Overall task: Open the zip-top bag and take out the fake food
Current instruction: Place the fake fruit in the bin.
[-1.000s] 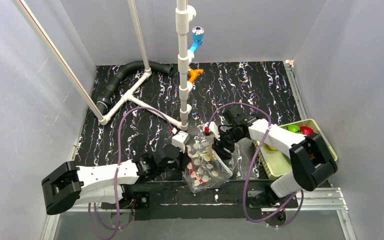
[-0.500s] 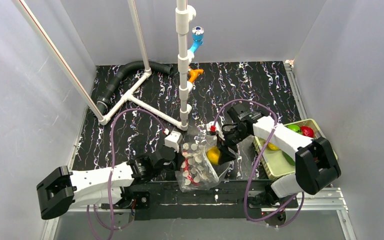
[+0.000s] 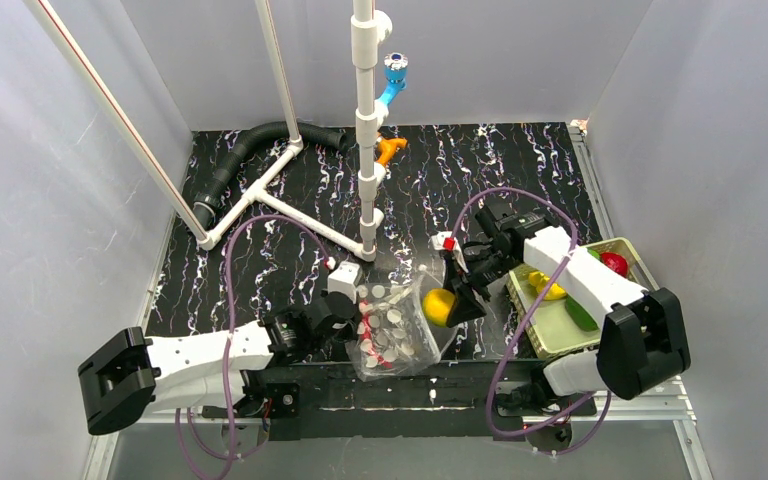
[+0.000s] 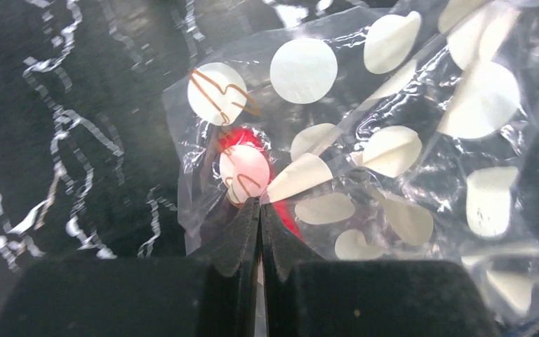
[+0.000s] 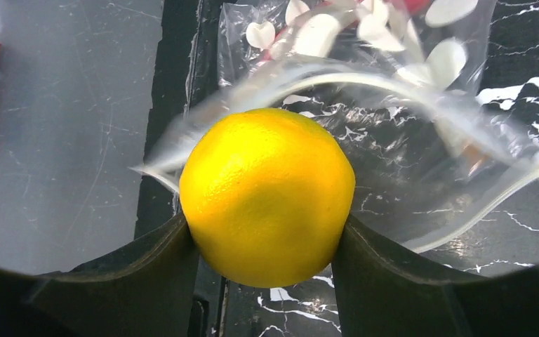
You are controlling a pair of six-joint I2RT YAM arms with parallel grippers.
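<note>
The right gripper point(image 5: 267, 242) clasps a round yellow fruit point(image 5: 267, 189) between its two fingers, at the gaping mouth of the zip-top bag point(image 5: 393, 91), which spreads just beyond it over the dark marbled table point(image 5: 533, 63); off to its outer side a basket point(image 3: 550, 328) holds more fake food point(image 3: 614, 263); across the bag, the left gripper point(image 4: 260, 210), jaws pressed tight, pinches the plastic's edge, a red piece point(image 4: 242, 137) showing through just ahead.
</note>
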